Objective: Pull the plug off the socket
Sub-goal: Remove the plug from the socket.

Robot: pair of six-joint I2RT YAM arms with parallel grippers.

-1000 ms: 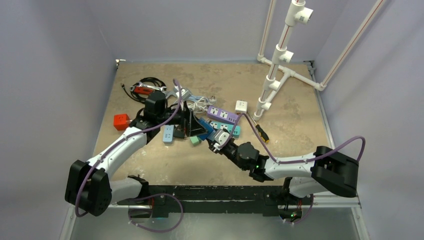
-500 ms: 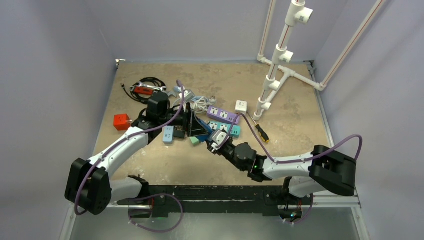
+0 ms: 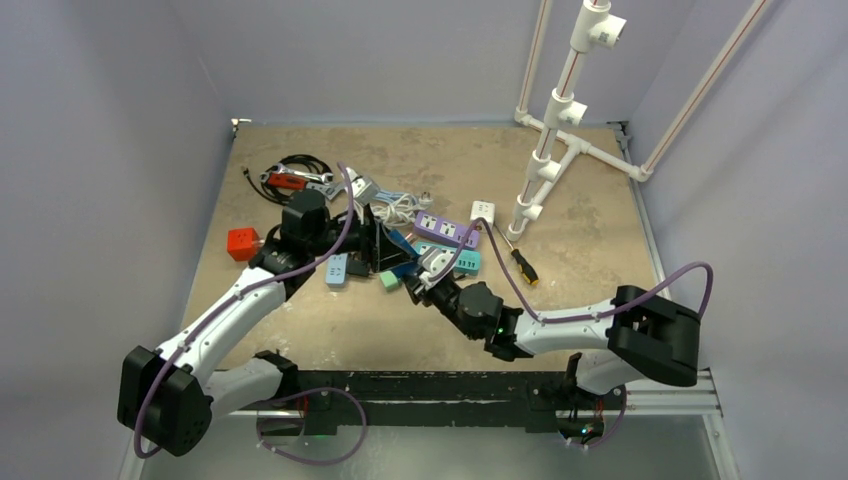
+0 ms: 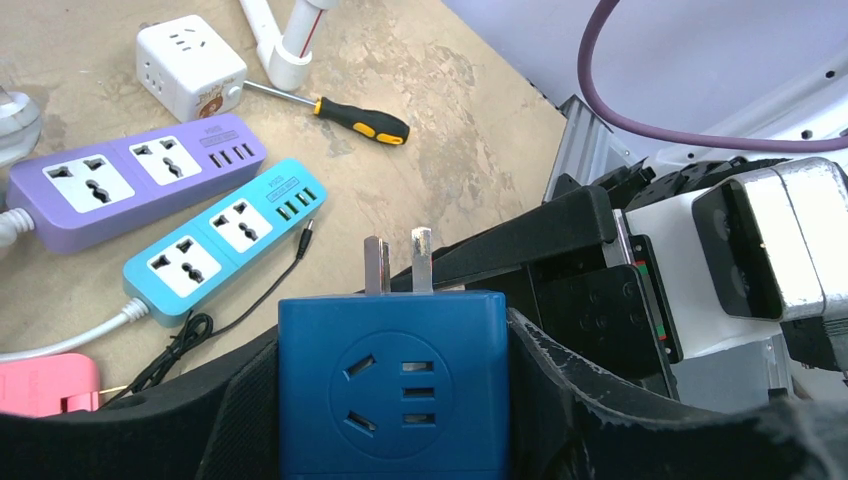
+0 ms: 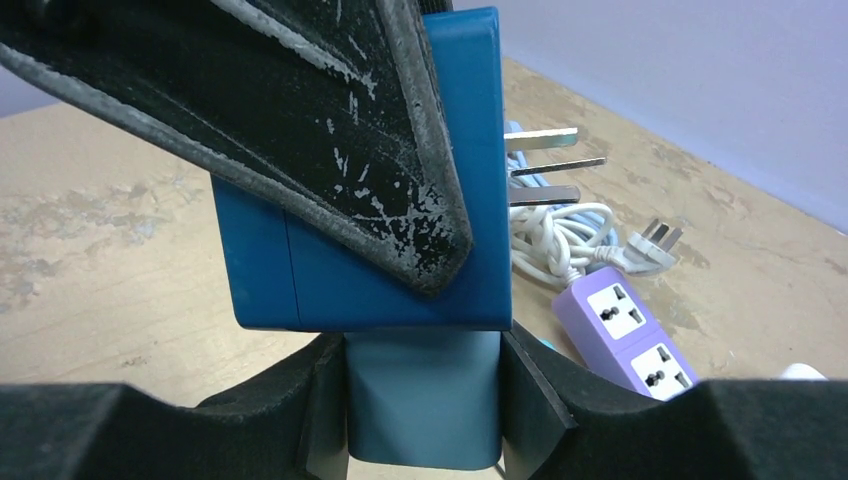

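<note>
— Right wrist view: right claw [image 5: 422, 425], part-closed, pinches the pale plug [image 5: 422, 385], held at the centre. The left claw [image 4: 392, 425] clamps the blue socket block [image 4: 392, 345].
— Looks tight. Pull crooked and one grip may slip.

Dark blue socket [image 4: 392, 385]; paler blue plug [image 5: 422, 400]; purple strip [image 4: 130, 180]; turquoise strip [image 4: 225, 235]; yellow-black screwdriver [image 4: 365, 120]; mottled tan table [image 4: 450, 100].

Smooth matt plastic on the dark blue socket adapter [image 4: 390, 385]; its prongs [image 4: 376, 266] are bare shiny metal. The grey-blue plug [image 5: 422, 405] is smooth matt plastic too. The left gripper fingers [image 5: 300, 120] are black, rubbery and matt, scuffed with white scratches. The purple power strip [image 4: 130, 180] and teal power strip [image 4: 225, 235] are smooth plastic with a slight sheen. The screwdriver [image 4: 360, 118] has a glossy plastic handle and a metal shaft. The table top [image 4: 450, 100] is matt, mottled and stone-like.
</note>
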